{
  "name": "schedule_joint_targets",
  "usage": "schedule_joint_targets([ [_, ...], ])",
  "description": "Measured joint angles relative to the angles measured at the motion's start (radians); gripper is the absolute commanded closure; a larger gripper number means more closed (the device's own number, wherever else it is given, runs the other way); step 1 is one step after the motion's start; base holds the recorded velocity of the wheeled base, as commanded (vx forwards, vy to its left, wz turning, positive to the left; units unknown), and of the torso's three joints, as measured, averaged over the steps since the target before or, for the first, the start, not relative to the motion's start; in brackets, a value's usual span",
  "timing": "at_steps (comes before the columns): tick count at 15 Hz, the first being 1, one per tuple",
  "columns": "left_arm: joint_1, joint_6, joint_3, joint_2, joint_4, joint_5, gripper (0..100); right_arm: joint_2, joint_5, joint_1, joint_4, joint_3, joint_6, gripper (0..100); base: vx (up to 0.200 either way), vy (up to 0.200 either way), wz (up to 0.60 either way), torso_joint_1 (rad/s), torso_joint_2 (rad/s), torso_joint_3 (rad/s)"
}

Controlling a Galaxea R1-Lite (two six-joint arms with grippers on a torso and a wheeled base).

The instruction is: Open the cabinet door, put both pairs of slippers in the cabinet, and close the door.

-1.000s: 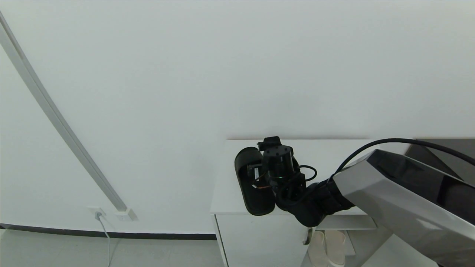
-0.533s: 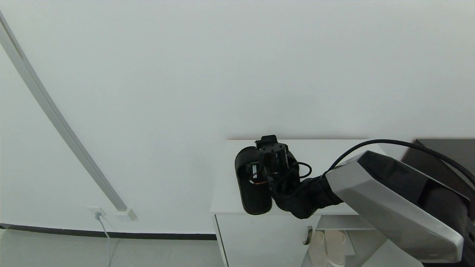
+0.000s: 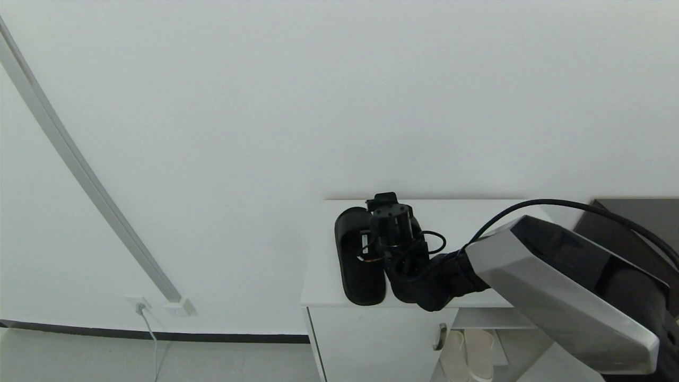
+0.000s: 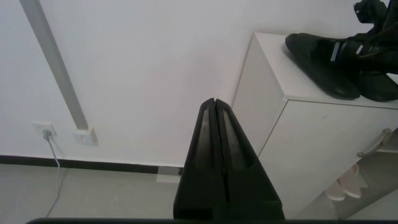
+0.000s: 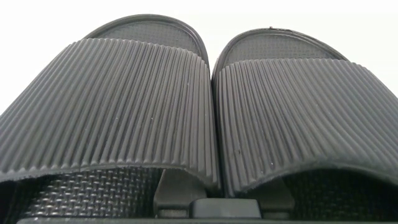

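Black slippers (image 3: 360, 268) lie lengthwise on the left end of the white cabinet (image 3: 371, 345) top. Their strap ends point toward the wall (image 3: 339, 106) and their heels reach the front edge. The right gripper (image 3: 375, 245) holds the pair from the right side. In the right wrist view the two slippers sit side by side with their ribbed straps touching. One jaw reaches under each strap, and the jaws are clamped on the adjoining inner sides. Whether the soles rest fully on the cabinet top cannot be told.

The left gripper (image 4: 214, 102) hangs well off to the cabinet's left, above the floor (image 3: 106, 361), with its jaws pressed together and nothing between them.

Below the top, a metal handle (image 3: 438, 337) sits on the cabinet's white front. To its right the cabinet is open, showing a shelf (image 3: 493, 318). Under that shelf, beige slippers (image 3: 469, 353) stand side by side.

The cabinet backs onto the plain white wall. A grey strip (image 3: 79, 164) runs diagonally down the wall and ends just beside a socket (image 3: 139, 304). A white cable (image 3: 154, 339) is plugged into the socket and trails down toward the floor. Black skirting (image 3: 212, 336) edges the foot of the wall where it meets the pale grey floor.
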Motion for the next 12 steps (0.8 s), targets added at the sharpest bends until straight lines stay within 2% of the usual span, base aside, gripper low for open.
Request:
schedule_joint_targets([
  [6,0.000,-0.001,0.000,0.000,0.000,-0.001,100,-0.078,0.017,0.011,-0.007,0.083,0.001,100,0.000,0.000,0.00,0.000,0.00,0.000],
  [12,0.000,0.003,0.000,0.000,0.000,-0.001,100,-0.319,0.132,0.016,-0.007,0.372,0.007,100,0.000,0.000,0.00,0.000,0.00,0.000],
])
